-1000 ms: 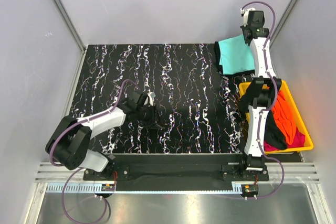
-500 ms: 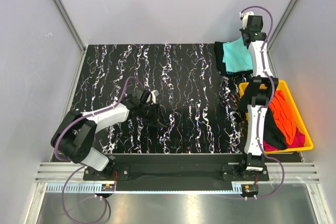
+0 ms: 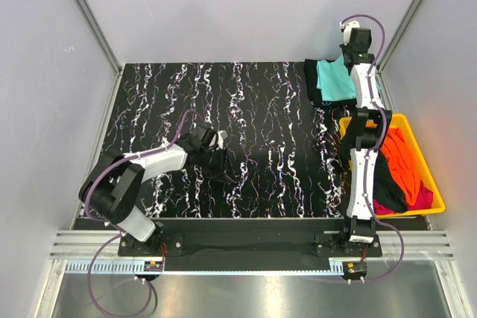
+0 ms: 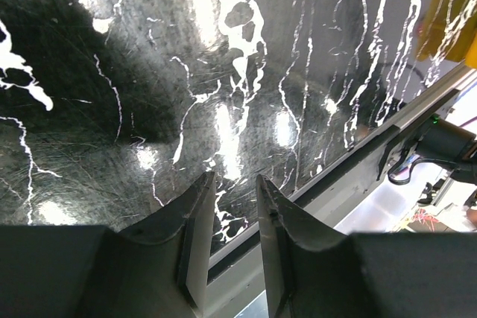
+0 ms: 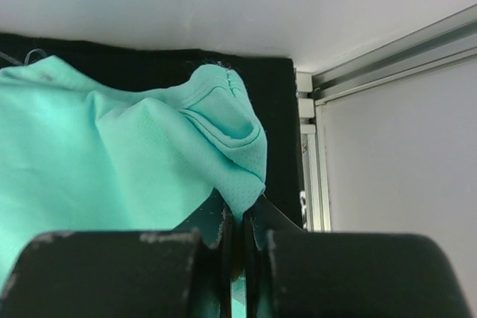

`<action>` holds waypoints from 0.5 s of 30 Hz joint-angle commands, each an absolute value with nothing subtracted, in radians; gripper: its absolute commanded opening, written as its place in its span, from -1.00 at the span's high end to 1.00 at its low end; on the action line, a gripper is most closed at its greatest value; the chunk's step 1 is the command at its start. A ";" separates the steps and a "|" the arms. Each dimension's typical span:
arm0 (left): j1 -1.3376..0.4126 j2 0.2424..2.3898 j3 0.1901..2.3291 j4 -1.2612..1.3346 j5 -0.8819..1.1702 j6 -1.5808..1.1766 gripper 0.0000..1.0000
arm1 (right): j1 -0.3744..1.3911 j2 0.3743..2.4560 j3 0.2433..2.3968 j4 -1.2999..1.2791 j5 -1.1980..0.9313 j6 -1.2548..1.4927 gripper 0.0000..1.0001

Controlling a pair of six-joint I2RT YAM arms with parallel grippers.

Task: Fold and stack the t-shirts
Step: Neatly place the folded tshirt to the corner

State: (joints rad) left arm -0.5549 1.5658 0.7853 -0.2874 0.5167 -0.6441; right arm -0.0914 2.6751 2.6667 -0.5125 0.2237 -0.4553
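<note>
The light teal soft cloth t-shirt (image 5: 112,161) is pinched by a bunched fold between the closed tips of the right gripper (image 5: 240,221), the rest spreading to that gripper's left. The left gripper (image 4: 231,206), jaws slightly apart and empty, hovers over the black marbled table (image 3: 253,102). So thin a bite could slip free under a pull.

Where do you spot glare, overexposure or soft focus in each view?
Left wrist: white glare patches on the glossy table, and the bright corner at right is overexposed. Right wrist: light teal t-shirt sharp, evenly lit; right gripper dark and soft. Top external: evenly lit, sharp.
</note>
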 commanded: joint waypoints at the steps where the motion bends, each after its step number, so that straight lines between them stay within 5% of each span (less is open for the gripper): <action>1: -0.548 1.571 0.831 -0.294 0.546 -0.611 0.34 | -0.106 2.691 2.701 -0.371 0.219 -0.482 1.00; 11: -0.543 1.606 0.876 -0.331 0.548 -0.584 0.34 | -0.129 2.734 2.694 -0.258 0.196 -0.506 1.00; 15: -0.543 1.617 0.880 -0.334 0.549 -0.583 0.34 | -0.132 2.738 2.700 -0.245 0.204 -0.489 0.82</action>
